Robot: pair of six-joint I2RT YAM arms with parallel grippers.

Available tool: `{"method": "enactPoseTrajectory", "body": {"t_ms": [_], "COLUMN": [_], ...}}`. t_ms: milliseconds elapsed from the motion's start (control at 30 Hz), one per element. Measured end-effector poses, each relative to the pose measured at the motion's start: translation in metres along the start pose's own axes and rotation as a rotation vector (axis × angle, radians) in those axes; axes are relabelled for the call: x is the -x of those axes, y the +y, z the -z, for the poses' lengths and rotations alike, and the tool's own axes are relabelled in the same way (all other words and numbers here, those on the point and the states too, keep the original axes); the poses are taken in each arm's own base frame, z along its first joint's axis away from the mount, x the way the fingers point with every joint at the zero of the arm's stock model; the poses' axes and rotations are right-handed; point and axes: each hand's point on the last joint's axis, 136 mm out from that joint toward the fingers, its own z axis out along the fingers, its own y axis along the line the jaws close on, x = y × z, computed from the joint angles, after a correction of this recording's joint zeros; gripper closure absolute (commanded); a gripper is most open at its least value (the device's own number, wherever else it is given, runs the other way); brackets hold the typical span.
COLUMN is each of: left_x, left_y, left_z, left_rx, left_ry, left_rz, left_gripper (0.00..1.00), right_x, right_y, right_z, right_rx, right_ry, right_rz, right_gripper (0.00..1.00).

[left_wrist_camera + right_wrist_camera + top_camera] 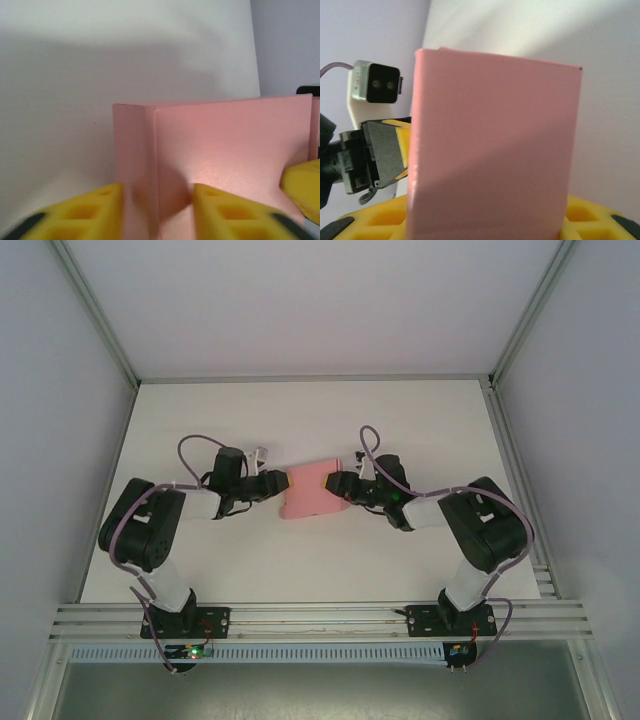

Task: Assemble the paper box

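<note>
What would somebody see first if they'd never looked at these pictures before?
The pink paper box jumps out first, sitting in the middle of the white table. Next come the left end effector and right end effector, meeting it from opposite sides. Up close in the left wrist view, chunky yellow fingers straddle one folded corner of it.

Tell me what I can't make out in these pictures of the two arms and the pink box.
Left wrist view: whether the left fingers press the paper box; they are blurred and cut off by the bottom edge.
Right wrist view: the tips of the right fingers, hidden behind the box.
Top view: the box's flaps and ends, too small and covered by both arms.
</note>
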Motion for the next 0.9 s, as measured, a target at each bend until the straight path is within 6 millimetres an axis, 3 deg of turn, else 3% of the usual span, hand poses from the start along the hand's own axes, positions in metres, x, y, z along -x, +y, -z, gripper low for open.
{"method": "enactPoseTrajectory", "body": {"t_ms": [67,133,200,333,400,667,900], "left_x": [0.009,0.024,0.034,0.014,-0.002,-0.046,-0.058], "left_y": [-0.014,-0.031,-0.062,-0.132,-0.153,-0.161,-0.134], "left_z": [0.011,0.023,0.032,0.038,0.039,0.021,-0.003], "left_rx": [0.016,0.066,0.113,0.101,0.085,0.157,0.278], "left_ry": [-0.036,-0.099,-0.165,-0.207,-0.202,-0.118,-0.029], "left_rz": [-0.068,-0.182,-0.364,-0.751,-0.909,-1.290,-1.449], "left_gripper": [0.19,0.09,0.00,0.00,0.00,0.00,0.00], "right_x": [0.005,0.010,0.016,0.028,0.035,0.049,0.029], "right_y": [0.014,0.022,0.027,0.023,0.018,0.001,0.014], "right_z": [0.007,0.015,0.022,0.039,0.049,0.083,0.091], "right_rx": [0.016,0.006,-0.012,-0.056,-0.080,-0.153,-0.108], "right_ry": [-0.017,-0.033,-0.054,-0.092,-0.117,-0.143,0.001], "right_rz": [0.019,0.027,0.021,-0.058,-0.119,-0.407,-0.680], "right_gripper": [0.66,0.69,0.72,0.73,0.72,0.72,0.74]}}
